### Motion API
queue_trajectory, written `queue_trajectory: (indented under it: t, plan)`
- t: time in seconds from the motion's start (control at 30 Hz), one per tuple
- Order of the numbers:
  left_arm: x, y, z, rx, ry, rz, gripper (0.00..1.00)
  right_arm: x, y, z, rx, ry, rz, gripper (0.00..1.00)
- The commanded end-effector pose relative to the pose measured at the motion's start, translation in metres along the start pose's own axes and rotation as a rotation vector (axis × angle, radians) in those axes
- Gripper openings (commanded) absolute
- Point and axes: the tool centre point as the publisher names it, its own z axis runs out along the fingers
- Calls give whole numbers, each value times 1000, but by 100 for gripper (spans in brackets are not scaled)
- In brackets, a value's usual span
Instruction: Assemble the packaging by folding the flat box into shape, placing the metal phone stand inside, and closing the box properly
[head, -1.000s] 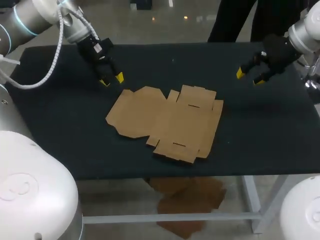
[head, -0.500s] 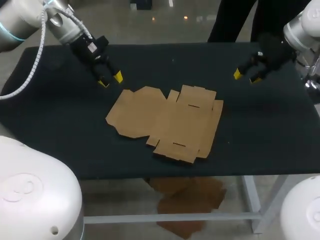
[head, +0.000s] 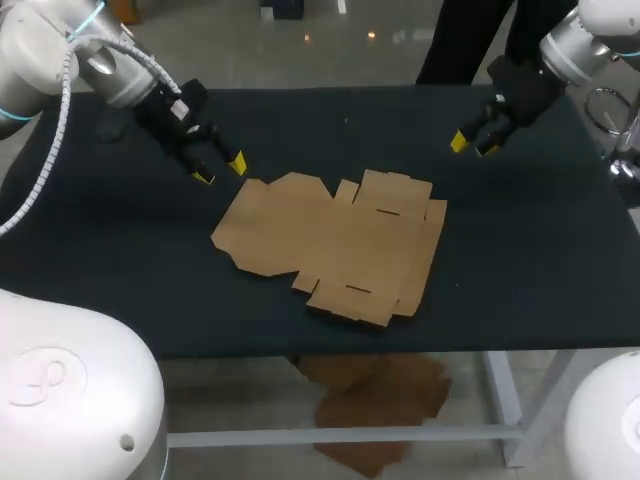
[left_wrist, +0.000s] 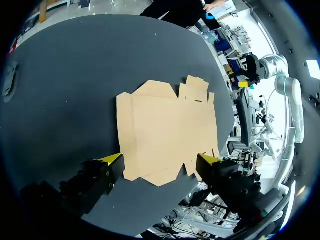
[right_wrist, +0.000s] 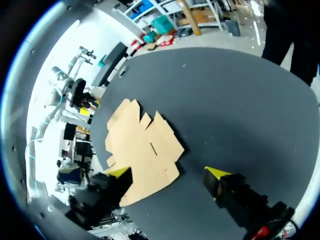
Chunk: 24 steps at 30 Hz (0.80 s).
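Since a second ago the left jaws have pulled slightly leftward, the flat box (head: 335, 245) has stayed spread at the middle of the bench (head: 120, 260), likely awaiting a first fold, and the right jaws have swung inward along the far edge. Both pairs stand wide open and empty, flanking the box without touching it.

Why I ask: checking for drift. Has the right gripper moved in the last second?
Yes. In the head view the right gripper has shifted inward, closer to the flat box, which stayed put.

Flat box (head: 335, 243) on table (head: 120, 270); both end effectors apart from it.
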Motion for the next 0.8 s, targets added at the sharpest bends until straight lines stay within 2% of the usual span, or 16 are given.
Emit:
queue_trajectory:
  t: [0.03,0.07,0.4,0.47,0.57,0.63,0.8]
  plan:
    - [7,10,-6,471,-92,-31,100,-6,11,1,214,78,1,100]
    - [8,9,-9,470,-108,-59,100,-6,11,1,214,78,1,100]
    - [9,9,-8,466,-119,-64,100,-8,13,2,224,90,-22,100]
    - [10,8,-7,436,-122,-70,100,-12,17,3,253,115,-50,100]
    - [13,8,-8,383,-131,-97,100,-14,26,11,309,89,-58,100]
    - [15,8,-10,324,-139,-115,100,-16,31,19,343,23,-61,100]
    - [18,11,-18,235,-139,-141,100,-17,37,31,367,13,-98,100]
